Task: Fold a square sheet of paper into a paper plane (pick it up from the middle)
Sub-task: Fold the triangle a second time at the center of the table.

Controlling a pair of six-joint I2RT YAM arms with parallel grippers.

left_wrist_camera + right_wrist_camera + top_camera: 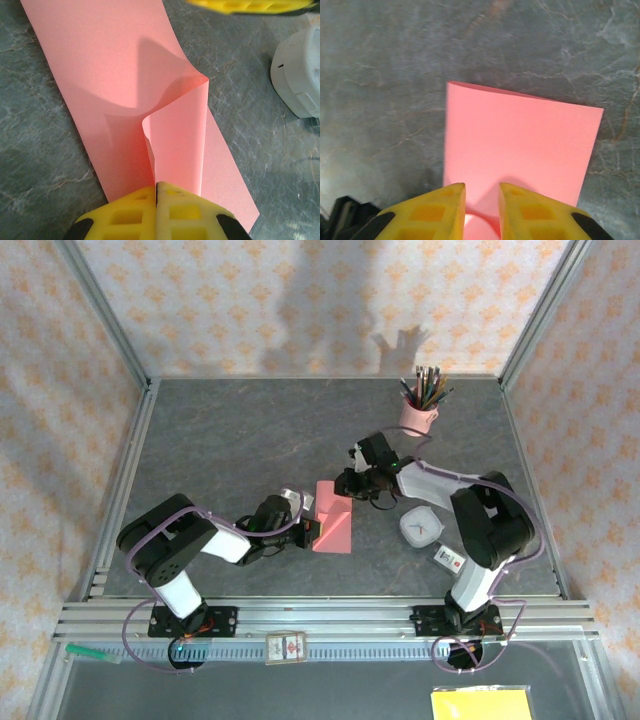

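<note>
The paper [338,532] lies well to the near-left of the cup [418,412]. The left gripper [156,190] pinches 1 curled-up edge, jaws pressed together. The right gripper [482,199] hovers over the cup-side edge, jaws narrowly apart. Bare table [220,440] stretches left of the cup.

Salmon-pink for the square sheet of paper [335,520], grey veined with pale marbling for the table [230,440], yellow for the fingers [432,212] of the right gripper [482,189], pink for the pencil cup [417,416], peach floral print on cream walls [300,300]
</note>
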